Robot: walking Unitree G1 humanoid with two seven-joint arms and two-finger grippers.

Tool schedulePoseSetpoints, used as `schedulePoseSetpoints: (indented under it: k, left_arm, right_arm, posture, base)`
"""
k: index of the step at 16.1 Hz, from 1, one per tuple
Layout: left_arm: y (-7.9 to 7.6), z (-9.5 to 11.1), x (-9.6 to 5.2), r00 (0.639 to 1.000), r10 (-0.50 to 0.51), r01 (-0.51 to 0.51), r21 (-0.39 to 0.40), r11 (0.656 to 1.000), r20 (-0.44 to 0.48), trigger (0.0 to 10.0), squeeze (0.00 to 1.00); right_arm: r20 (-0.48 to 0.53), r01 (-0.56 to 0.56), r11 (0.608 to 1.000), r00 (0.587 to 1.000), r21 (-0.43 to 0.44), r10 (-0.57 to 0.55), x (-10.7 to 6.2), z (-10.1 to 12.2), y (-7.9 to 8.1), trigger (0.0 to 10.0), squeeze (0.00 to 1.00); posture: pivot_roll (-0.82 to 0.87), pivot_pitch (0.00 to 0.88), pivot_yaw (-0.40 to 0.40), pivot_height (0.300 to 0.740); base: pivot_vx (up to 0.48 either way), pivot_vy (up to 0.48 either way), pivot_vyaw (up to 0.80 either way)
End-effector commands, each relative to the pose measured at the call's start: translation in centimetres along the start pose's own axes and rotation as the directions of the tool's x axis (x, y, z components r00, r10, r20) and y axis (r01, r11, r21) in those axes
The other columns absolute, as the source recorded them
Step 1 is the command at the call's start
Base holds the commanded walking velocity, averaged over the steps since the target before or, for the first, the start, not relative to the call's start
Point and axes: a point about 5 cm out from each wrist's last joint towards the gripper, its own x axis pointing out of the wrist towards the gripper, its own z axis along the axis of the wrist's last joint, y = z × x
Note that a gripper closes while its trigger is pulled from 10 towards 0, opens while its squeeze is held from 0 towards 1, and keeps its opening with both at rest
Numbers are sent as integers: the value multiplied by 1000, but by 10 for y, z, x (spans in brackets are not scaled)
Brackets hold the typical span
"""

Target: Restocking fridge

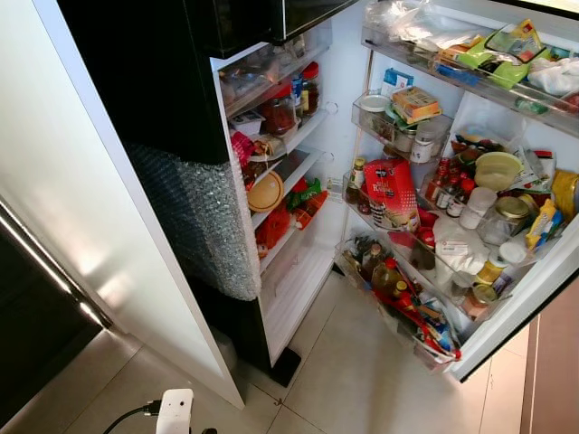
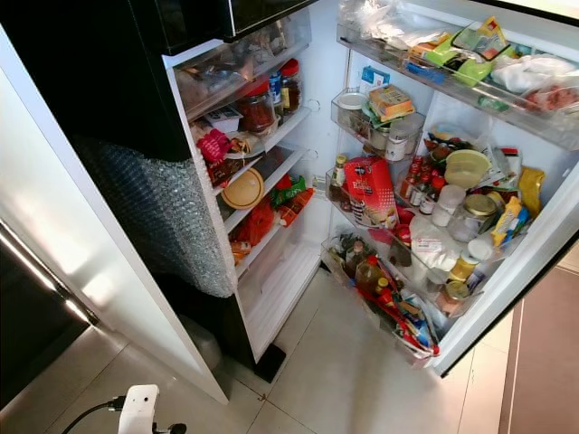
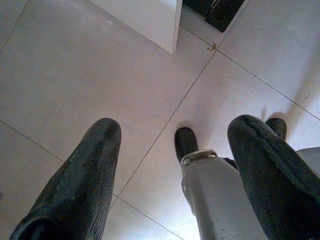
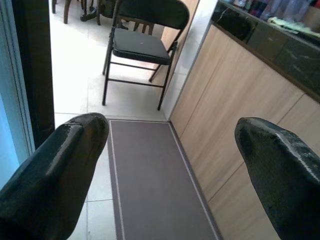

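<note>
**Fridge open and crowded, both hands empty**

Stood before the open black fridge (image 1: 298, 271), door swung wide so shelves and door racks both faced the head camera. Nothing carried yet, by the look of it: left hand (image 3: 172, 165) hung low over the pale tiled floor (image 3: 100, 75), fingers spread, nothing between them, a silver leg with black foot just beyond. Right hand (image 4: 170, 170) likewise spread and empty, aimed along a grey floor mat (image 4: 150, 185) beside light wooden cabinet fronts (image 4: 235, 125), with a black folding chair (image 4: 140, 45) farther off. Fridge well away from either hand, up and ahead.

Inner shelves: red-lidded glass jars (image 1: 282, 107) on an upper tier, a round yellow-lidded tub (image 1: 266, 193) leaning on edge one tier down, probably tipped to fit the gap, orange and green packets (image 1: 303, 201) beside it.

Door racks, packed tight: a red printed snack bag (image 1: 391, 194) upright in the middle rack, a pale green plastic bowl (image 1: 498, 169) over small sauce bottles, a clear jar with metal lid (image 1: 508, 217), more bottles (image 1: 384, 271) in the bottom rack. Little spare room judged; lowest inner shelf looked freest.
</note>
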Motion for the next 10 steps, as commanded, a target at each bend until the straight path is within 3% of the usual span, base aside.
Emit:
schedulePoseSetpoints:
  k: [1, 5, 8, 10]
  left_arm:
    - [3, -2, 0, 1000, 4, -4, 3, 1000, -16, 10000, 0]
    - [4, -2, 0, 1000, 5, -5, 3, 1000, -15, 10000, 0]
    - [3, -2, 0, 1000, 1, -1, 4, 1000, -14, 10000, 0]
    - [3, -1, 0, 1000, 0, 1, 6, 1000, -13, 10000, 0]
  right_arm:
    - [24, 0, 1000, 1000, 14, 0, 2, 6, 4, 10000, 0]
    - [22, -54, 998, 998, -18, 54, 4, 9, 28, 10000, 0]
    - [28, -74, 997, 997, 8, 74, 3, 9, 38, 10000, 0]
    - [28, -104, 994, 994, -42, 105, 2, 7, 49, 10000, 0]
  posture:
    - [-100, 0, 20, 740]
    - [-95, 0, 20, 740]
    - [-90, 0, 18, 740]
    - [-92, 0, 18, 740]
  base:
    - [0, 0, 0]
    - [0, 0, 0]
    - [0, 0, 0]
    - [0, 0, 0]
